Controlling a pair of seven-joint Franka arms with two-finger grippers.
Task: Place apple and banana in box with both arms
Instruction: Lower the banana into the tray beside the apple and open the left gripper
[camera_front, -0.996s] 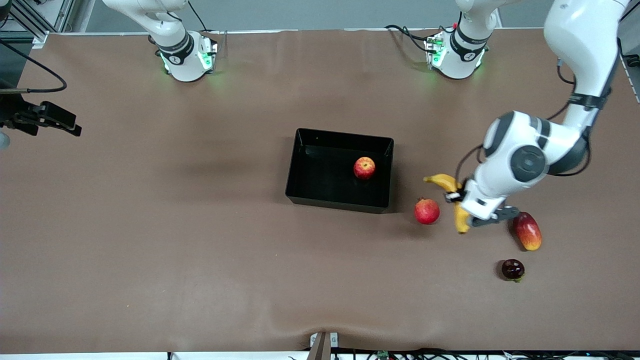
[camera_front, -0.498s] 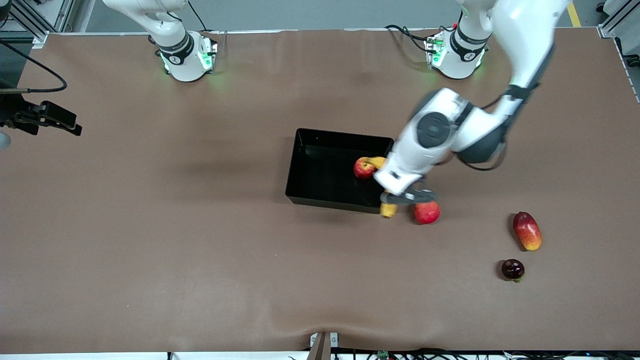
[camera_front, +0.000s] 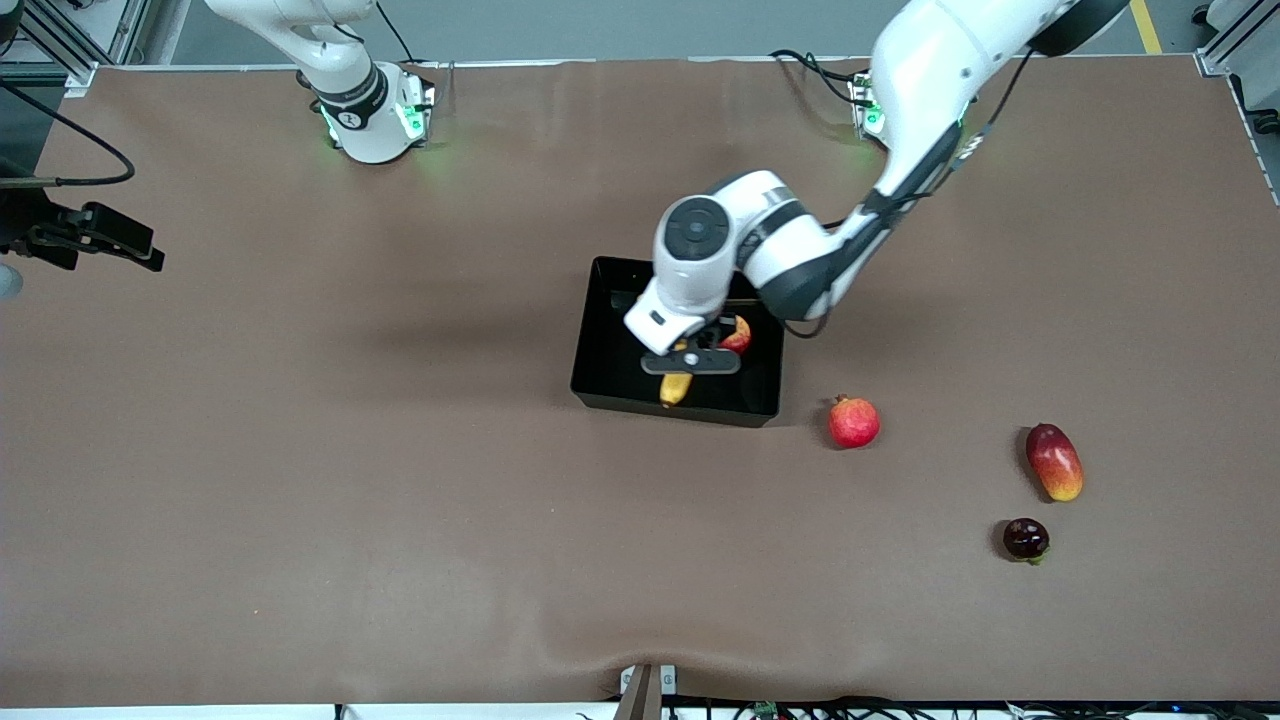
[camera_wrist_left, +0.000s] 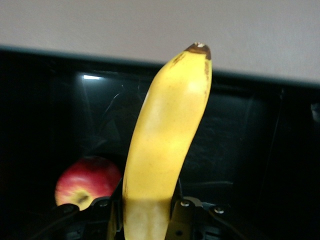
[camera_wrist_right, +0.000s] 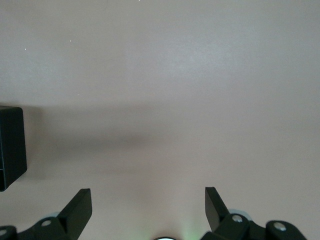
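Note:
The black box sits mid-table. The red apple lies inside it, partly hidden by the left arm's hand; it also shows in the left wrist view. My left gripper is over the box and shut on the yellow banana, which hangs above the box floor. In the left wrist view the banana sticks out from the left gripper over the box. My right gripper is open and empty over bare table; it shows at the far left edge of the front view.
A pinkish-red pomegranate lies beside the box toward the left arm's end. A red-yellow mango and a small dark fruit lie farther that way. A black corner shows in the right wrist view.
My left arm has swung from beside the mango and pomegranate toward the table's middle, carrying the banana to over the box. The apple and the other fruits have not moved.

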